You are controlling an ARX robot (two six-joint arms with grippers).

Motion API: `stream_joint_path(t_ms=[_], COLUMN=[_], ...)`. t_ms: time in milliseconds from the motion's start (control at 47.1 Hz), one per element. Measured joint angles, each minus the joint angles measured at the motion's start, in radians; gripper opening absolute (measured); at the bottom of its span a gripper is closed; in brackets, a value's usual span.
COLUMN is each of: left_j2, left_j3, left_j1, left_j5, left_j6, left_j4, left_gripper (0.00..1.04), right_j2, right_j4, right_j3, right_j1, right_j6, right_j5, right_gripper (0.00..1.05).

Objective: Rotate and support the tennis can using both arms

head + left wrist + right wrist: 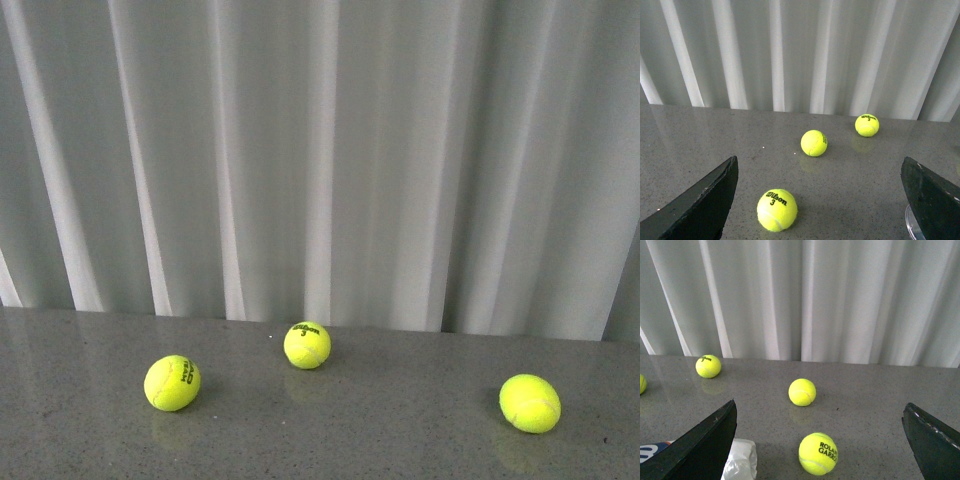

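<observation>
— Where is the tennis can [651, 450]?
— We see its navy-and-white label and pale end on either side of one finger of our right pincer [820, 404], and its metal rim beside one finger of our left. The front view misses it.
— Do we hold it?
— No. Our left pincer [819, 162] and the right both gape wide and empty. Tennis balls [307, 345] lie loose on the bench [400, 440]. We judge that gripping, rotating and supporting are all left to do.

Fuzzy felt balls [172, 383] on glossy speckled table [380, 445]; matt cloth curtain [320, 150].
</observation>
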Motion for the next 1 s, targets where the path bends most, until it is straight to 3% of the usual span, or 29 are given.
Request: stream_joint_path(t_ms=[382,509,573,785,912,997], left_j2=[0.000,0.167,0.351,0.957,1.305,1.519], left_j3=[0.000,0.072,0.108,0.196,0.254,0.307], left_j1=[0.000,-0.014,0.013,0.029,0.011,-0.014], left_j5=[0.000,-0.089,-0.010,0.415,0.576,0.620], left_j6=[0.000,-0.114,-0.182,-0.220,-0.241,-0.264], left_j4=[0.000,-0.133,-0.056,0.338,0.500,0.592], left_gripper=[0.98,0.98,0.98,0.98,0.98,0.98], right_j2=[0.000,0.000,-0.002,-0.002,-0.002,-0.002], right_j4=[0.000,0.000,0.000,-0.001,-0.001,-0.001], right_j3=[0.000,0.000,0.000,0.000,0.000,0.000], right_j1=[0.000,0.000,0.000,0.000,0.000,0.000], right_j6=[0.000,0.000,0.000,0.000,0.000,0.000], right_j5=[0.000,0.000,0.000,0.000,0.000,0.000], right_gripper=[0.98,0.98,0.98,0.98,0.98,0.98])
